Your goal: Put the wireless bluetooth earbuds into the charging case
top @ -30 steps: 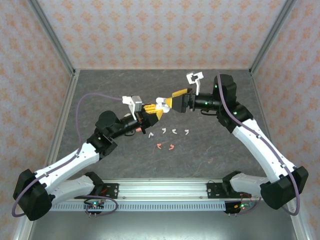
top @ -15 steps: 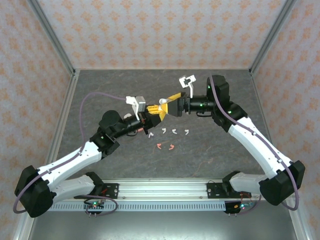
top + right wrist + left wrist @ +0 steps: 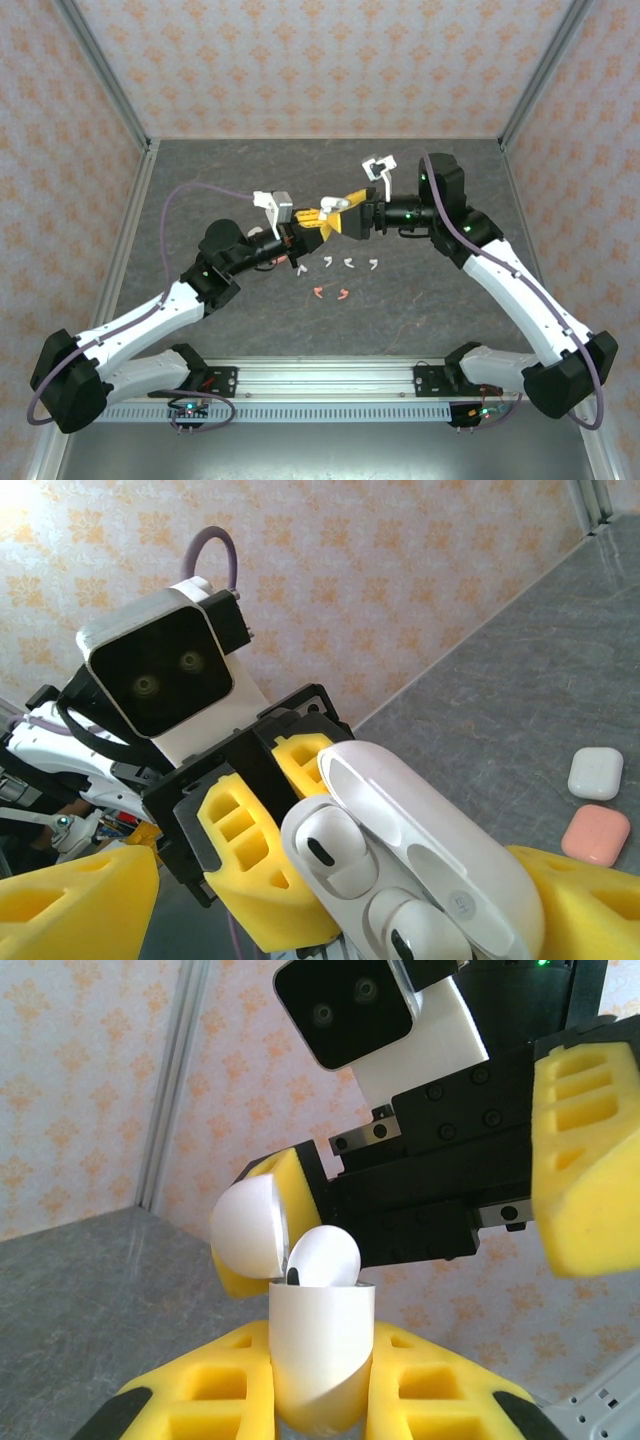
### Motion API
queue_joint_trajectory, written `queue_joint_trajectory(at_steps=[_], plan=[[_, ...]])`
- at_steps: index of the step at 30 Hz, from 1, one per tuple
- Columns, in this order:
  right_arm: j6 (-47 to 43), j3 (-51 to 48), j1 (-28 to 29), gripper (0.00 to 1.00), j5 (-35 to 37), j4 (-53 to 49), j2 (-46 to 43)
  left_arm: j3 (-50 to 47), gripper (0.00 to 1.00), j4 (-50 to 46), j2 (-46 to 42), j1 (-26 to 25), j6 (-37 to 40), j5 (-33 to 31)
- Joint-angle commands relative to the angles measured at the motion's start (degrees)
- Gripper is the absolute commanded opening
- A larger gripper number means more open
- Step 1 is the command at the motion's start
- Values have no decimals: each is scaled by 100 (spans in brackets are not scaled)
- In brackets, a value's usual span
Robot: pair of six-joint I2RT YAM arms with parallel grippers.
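**Right arm edges in on the held case**

Since 1 second ago the right arm (image 3: 510, 285) has shifted its wrist a little toward the arm bases, bringing the right jaws closer around the open top of the charging case (image 3: 440, 880). Those jaws stand wide apart. 1 yellow pad sits just behind the flipped-open lid (image 3: 248, 1230), though whether it touches the lid I cannot tell. The other pad is well off to the side, and nothing is gripped between them.

The left jaws are clamped on the lower body of the case, 1 pad on each side, holding it in the air above the middle of the worktop (image 3: 230, 180). Inside the case, 2 white earbuds (image 3: 330, 852) sit side by side in their wells.

On the worktop below the jaws, 4 loose white earbuds (image 3: 349, 262) lie in a row. 2 pink earbuds (image 3: 342, 293) lie just nearer the arm bases.

Farther out, the right wrist view shows a white case (image 3: 595, 773) and a pink case (image 3: 595, 833), both shut and just beside each other on the worktop.

The left arm (image 3: 150, 320) and the right arm reach in from the near edge and meet over the centre.
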Motion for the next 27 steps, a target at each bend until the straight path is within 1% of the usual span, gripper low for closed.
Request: queue_joint_trajectory(at_steps=[1, 27], plan=[[-214, 135, 47, 87, -115, 85, -244, 215, 0, 50, -37, -15, 162, 34], [-426, 14, 47, 87, 154, -158, -405, 172, 0, -62, -50, -21, 177, -34]])
